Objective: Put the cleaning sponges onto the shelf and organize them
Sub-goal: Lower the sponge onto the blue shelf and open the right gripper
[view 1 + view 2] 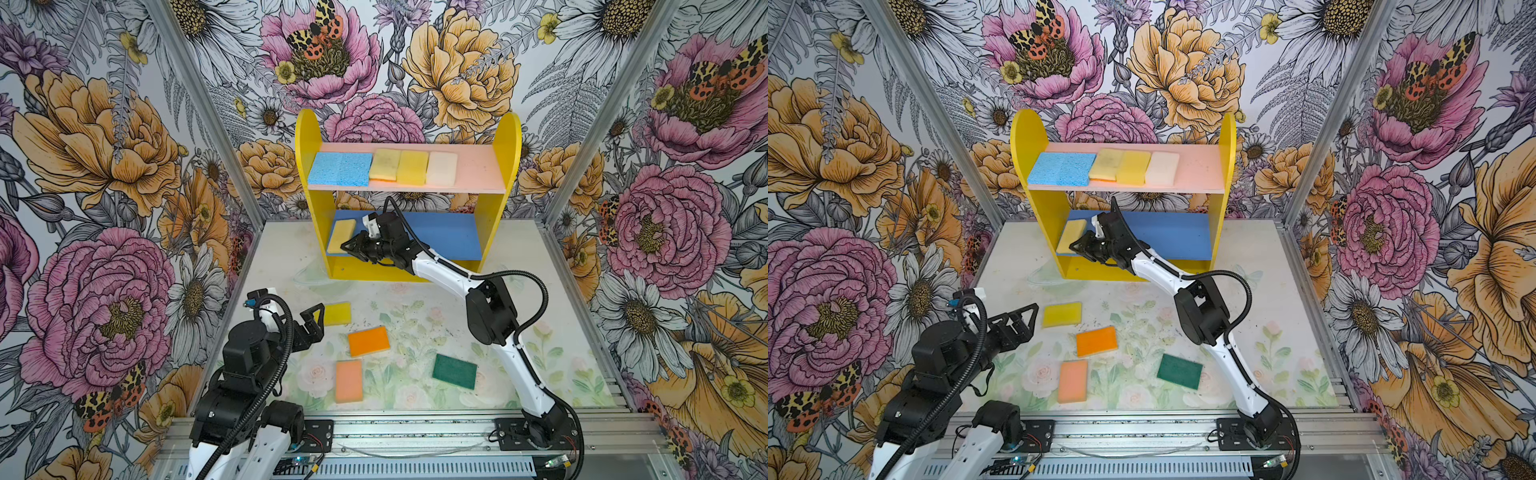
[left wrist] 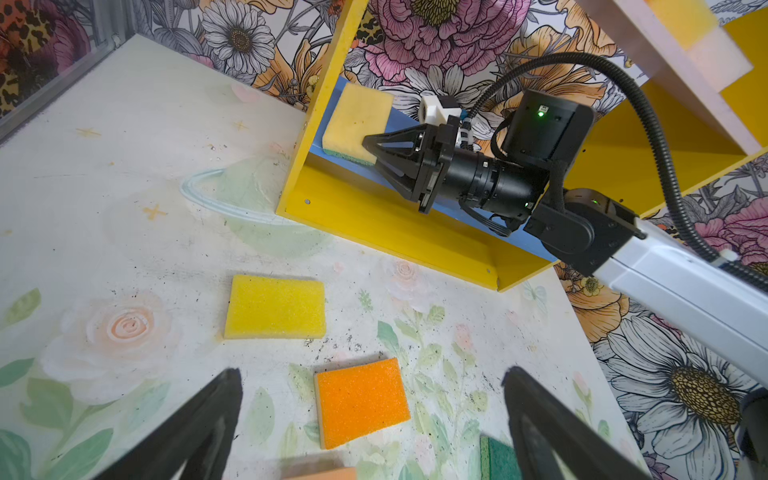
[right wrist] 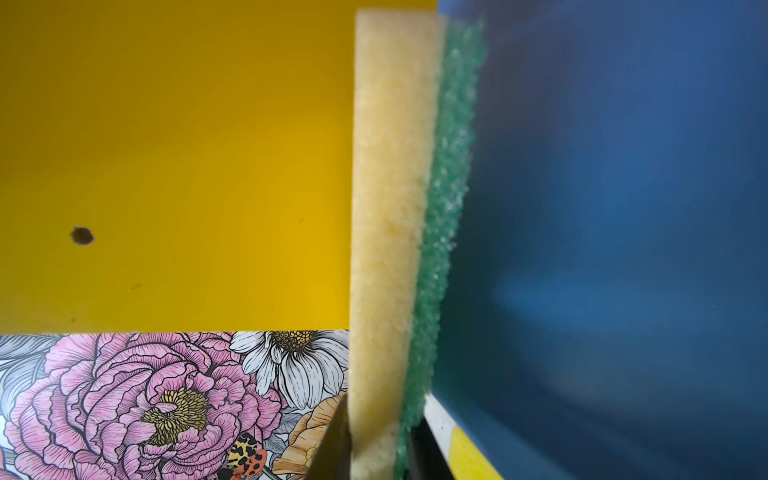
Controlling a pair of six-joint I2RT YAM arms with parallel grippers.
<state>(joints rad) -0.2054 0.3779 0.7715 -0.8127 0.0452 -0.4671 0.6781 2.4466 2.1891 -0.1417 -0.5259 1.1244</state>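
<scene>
R gripper [image 1: 348, 246] jaws straddle near end of yellow sponge [image 1: 341, 235] lying at left end of shelf's [image 1: 309, 137] blue lower board [image 1: 449, 237], clamped vs loose can't tell; L gripper [image 1: 315, 321] wide open, empty, high above table, short of 2nd yellow sponge [image 1: 337, 313] on it [image 1: 282, 249], w/ orange sponge [image 1: 368, 340], peach sponge [image 1: 349, 380], green sponge [image 1: 454, 370] nearer.

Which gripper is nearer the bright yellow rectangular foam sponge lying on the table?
Left. The left gripper hovers high above the table, short of the bright yellow sponge, jaws open. The right gripper is far off at the yellow wooden shelf, by a pale yellow sponge on its blue lower board.
</scene>
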